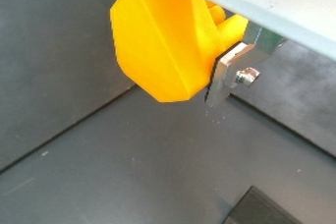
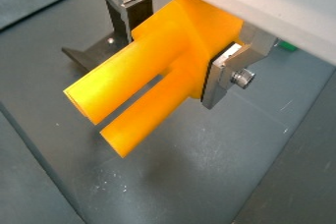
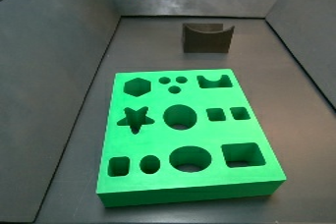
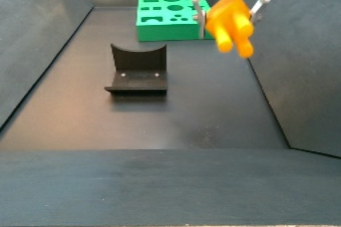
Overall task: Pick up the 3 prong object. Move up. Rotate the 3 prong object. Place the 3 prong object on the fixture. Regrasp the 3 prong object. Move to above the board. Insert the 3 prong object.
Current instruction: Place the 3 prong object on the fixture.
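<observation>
Jaws of the gripper [image 2: 171, 56] clamped on the 3 prong object [image 2: 147, 81], prongs plain in a side view [image 4: 236, 32] and a wrist view.

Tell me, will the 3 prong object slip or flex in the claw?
The 3 prong object looks like rigid, smooth plastic, so flexing seems unlikely. Clamped in the claw at one end, its long overhang might let it pivot if bumped.

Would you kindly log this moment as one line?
gripper: shut on 3 prong object | height: raised above tray floor | fixture: unoccupied | board: no insert
</observation>
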Motion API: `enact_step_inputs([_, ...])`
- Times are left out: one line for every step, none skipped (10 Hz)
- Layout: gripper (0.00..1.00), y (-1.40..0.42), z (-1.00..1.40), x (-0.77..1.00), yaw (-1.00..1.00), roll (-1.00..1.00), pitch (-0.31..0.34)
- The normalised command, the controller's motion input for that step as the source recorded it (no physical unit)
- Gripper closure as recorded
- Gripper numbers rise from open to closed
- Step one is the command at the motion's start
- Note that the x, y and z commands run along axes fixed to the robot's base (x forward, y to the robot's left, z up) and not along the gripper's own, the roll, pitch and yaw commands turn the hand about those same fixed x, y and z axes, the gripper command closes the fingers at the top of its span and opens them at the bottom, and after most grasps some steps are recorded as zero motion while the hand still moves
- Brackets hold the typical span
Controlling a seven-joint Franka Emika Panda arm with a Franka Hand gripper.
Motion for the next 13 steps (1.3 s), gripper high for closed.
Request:
enact_step_inputs([1.0,0.0,0.54,-0.01,-0.02,-0.13,0.048])
enact_step_inputs([1.0,0.0,0.36,0.0,-0.02,-0.13,0.054])
enact_step_inputs([1.0,0.0,0.22,0.01,-0.02,-0.14,0.061])
enact_step_inputs([1.0,-0.32,0.18,1.0,0.33,-0.2,-0.143])
enact_step_inputs([1.0,-0.31,0.16,1.0,0.32,-0.18,-0.13])
enact_step_inputs([1.0,-0.29,0.14,1.0,0.25,-0.12,-0.081])
enact_step_inputs([1.0,-0.27,0.13,1.0,0.18,-0.09,-0.041])
enact_step_inputs([1.0,-0.24,0.12,1.0,0.1,-0.08,0.01])
enact_step_inputs([1.0,-0.22,0.11,1.0,0.06,-0.07,0.042])
enact_step_inputs([1.0,-0.2,0.1,1.0,0.04,-0.06,0.081])
enact_step_inputs([1.0,-0.19,0.09,1.0,0.04,-0.05,0.107])
enact_step_inputs([1.0,-0.17,0.09,1.0,0.03,-0.04,0.125])
enact_step_inputs([1.0,-0.15,0.08,1.0,0.03,-0.03,0.133])
